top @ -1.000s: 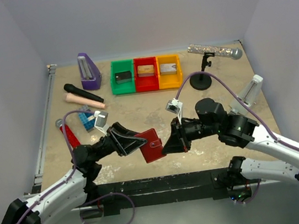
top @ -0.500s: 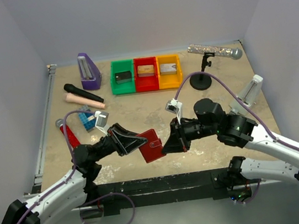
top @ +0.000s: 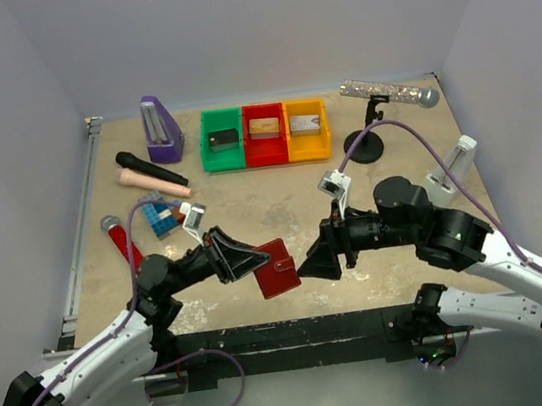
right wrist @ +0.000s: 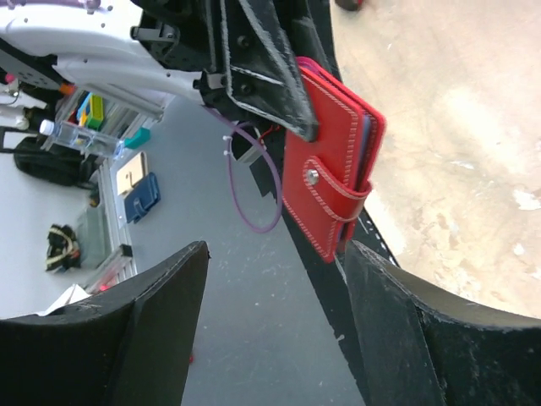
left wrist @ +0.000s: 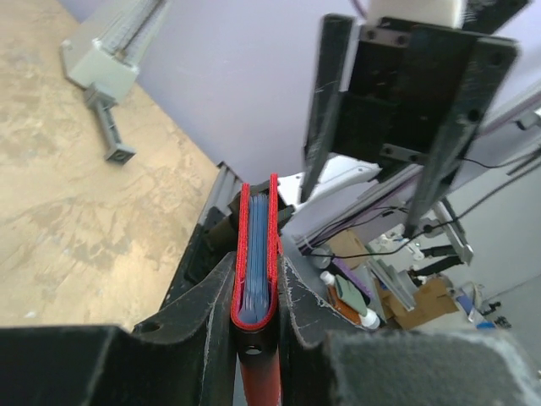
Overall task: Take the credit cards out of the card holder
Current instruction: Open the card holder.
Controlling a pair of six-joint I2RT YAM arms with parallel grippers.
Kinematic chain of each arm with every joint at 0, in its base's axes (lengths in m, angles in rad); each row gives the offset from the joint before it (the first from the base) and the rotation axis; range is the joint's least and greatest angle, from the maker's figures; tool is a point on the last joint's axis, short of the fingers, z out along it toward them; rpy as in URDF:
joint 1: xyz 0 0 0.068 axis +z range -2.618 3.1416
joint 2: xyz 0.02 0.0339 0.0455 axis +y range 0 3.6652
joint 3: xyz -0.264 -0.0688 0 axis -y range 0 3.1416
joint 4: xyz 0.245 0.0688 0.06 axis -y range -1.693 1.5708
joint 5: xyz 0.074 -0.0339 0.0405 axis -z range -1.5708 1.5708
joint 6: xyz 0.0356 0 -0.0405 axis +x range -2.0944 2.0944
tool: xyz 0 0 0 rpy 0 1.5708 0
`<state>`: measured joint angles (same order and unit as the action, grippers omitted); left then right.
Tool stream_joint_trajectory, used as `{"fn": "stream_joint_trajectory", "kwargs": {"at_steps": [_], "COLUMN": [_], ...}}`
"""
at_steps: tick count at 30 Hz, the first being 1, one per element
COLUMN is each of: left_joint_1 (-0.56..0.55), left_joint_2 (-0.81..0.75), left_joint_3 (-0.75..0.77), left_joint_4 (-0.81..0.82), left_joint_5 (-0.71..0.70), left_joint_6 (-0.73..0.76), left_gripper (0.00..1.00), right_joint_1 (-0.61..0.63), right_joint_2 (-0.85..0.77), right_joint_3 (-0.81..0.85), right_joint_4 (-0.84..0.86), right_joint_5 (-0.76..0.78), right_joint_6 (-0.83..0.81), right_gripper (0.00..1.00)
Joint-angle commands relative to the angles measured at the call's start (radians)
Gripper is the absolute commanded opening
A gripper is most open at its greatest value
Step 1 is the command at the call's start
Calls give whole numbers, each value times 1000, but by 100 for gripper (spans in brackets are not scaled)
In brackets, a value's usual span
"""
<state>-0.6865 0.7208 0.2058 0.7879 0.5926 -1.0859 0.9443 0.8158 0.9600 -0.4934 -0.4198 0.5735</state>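
Observation:
The card holder [top: 278,269] is a dark red wallet, held off the table near the front edge, with my left gripper [top: 250,261] shut on its left end. In the left wrist view the card holder [left wrist: 256,245] stands edge-on between the fingers [left wrist: 211,296], showing blue-grey leaves inside. The credit cards are hidden inside it. My right gripper [top: 312,262] hangs open just right of the holder, not touching it. In the right wrist view the card holder [right wrist: 325,199] is strapped shut by its snap tab [right wrist: 338,193], beyond the open right gripper [right wrist: 275,266].
Green [top: 223,140], red [top: 263,133] and yellow [top: 306,127] trays line the back. A purple metronome [top: 161,130], black microphone [top: 150,169], blue tiled block [top: 159,219] and red microphone [top: 124,246] lie at the left. A microphone stand [top: 363,145] and white object [top: 453,165] stand at the right.
My right gripper, shut at the holder's right edge before, has opened and drawn back to the right. The left gripper still grips the holder, shifted slightly.

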Motion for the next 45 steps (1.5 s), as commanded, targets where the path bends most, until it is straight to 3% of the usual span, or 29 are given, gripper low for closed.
{"fn": "stream_joint_trajectory", "kwargs": {"at_steps": [1,4,9,17,26,45], "left_joint_1": [-4,-34,-93,-139,-156,-160], "left_joint_2": [-35,-44,-52,-35,-12,5], "left_joint_3": [127,207,288,421,550,570], "left_joint_4": [-328,-599,-766,-990,-1162,-1102], "left_joint_5": [-114,-281,-456,-588,-709,-631], "left_joint_6": [142,234,247,199,89,80], "left_gripper": [0,0,0,0,0,0], "right_joint_1": [14,89,286,422,453,458], "right_joint_2": [-38,-15,185,430,506,545], "right_joint_3": [101,169,330,483,522,502], "right_joint_4": [-112,-232,-444,-496,-413,-289], "right_joint_5": [155,410,852,1182,1184,1044], "right_joint_6": [-55,-102,-116,-37,-17,-44], "right_gripper": [70,65,60,60,60,62]}}
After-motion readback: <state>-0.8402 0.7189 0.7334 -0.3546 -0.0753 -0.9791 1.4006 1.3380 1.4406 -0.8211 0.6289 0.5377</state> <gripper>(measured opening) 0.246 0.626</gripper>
